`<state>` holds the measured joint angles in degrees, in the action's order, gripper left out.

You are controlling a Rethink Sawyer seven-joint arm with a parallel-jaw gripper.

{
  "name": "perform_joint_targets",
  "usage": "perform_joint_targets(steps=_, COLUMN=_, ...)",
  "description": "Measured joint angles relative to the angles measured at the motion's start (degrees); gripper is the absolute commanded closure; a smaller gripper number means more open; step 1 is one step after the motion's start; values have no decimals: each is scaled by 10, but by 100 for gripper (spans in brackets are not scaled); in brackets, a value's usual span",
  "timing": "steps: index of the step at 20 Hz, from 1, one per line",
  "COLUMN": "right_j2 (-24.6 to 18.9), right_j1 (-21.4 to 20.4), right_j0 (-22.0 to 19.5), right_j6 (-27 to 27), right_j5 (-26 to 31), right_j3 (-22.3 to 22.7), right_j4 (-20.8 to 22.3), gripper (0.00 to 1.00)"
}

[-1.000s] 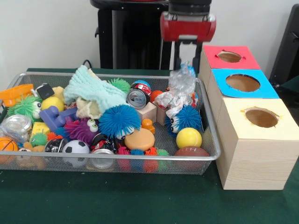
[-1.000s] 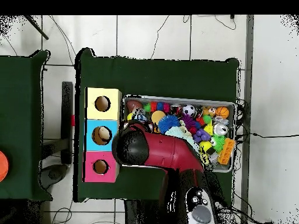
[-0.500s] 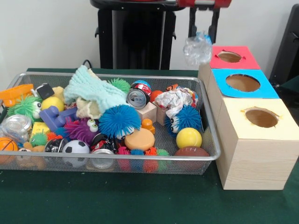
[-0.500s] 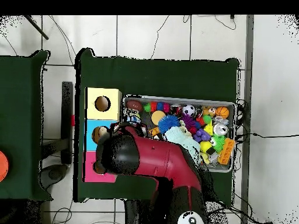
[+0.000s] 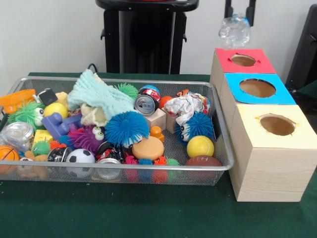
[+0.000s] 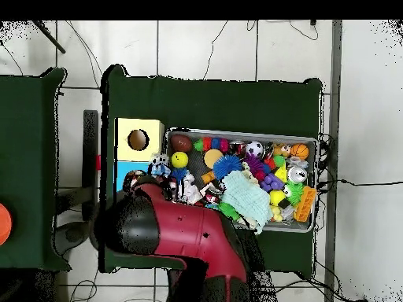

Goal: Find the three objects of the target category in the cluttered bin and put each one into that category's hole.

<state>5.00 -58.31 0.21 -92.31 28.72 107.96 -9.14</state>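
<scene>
Clear plastic bottle (image 5: 234, 30): crumpled; we see it hanging above the red box (image 5: 257, 68), just behind its hole (image 5: 243, 60).
Gripper (image 5: 240, 11): only its two black fingers (image 5: 229, 8) show at the top edge, pinching the bottle's upper end.
Handling: we judge it very light, springy and slick; best held at the neck or a stiff crease.
Around: blue box (image 5: 277, 93) and yellow box (image 5: 292, 141) sit nearer along the row; wire bin (image 5: 224, 144) beside them holds crumpled paper (image 5: 184, 107), a can (image 5: 146, 104), spiky balls.
Obstruction: none over the hole, we think.

Wire-mesh metal bin (image 5: 198, 174); pale wood boxes (image 5: 270, 173); crinkled clear plastic (image 5: 234, 30); matt green cloth (image 5: 124, 213).
</scene>
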Motion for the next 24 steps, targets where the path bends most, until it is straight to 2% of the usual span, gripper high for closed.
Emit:
perform_joint_targets(steps=8, right_j2=11, right_j1=-2, right_j0=41, right_j6=-42, right_j5=0, right_j3=28, right_j4=-23, gripper=100)
perform_joint_targets(steps=17, right_j2=12, right_j1=6, right_j0=47, right_j6=-58, right_j5=-1, right_j3=50, right_j4=-36, gripper=100)
perform_joint_targets(steps=23, right_j2=12, right_j1=27, right_j0=47, right_j6=-58, right_j5=-32, right_j3=53, right_j4=-45, gripper=100)
perform_joint_targets(steps=24, right_j2=12, right_j1=37, right_j0=47, right_j6=-58, right_j5=-54, right_j3=54, right_j4=-49, gripper=100)
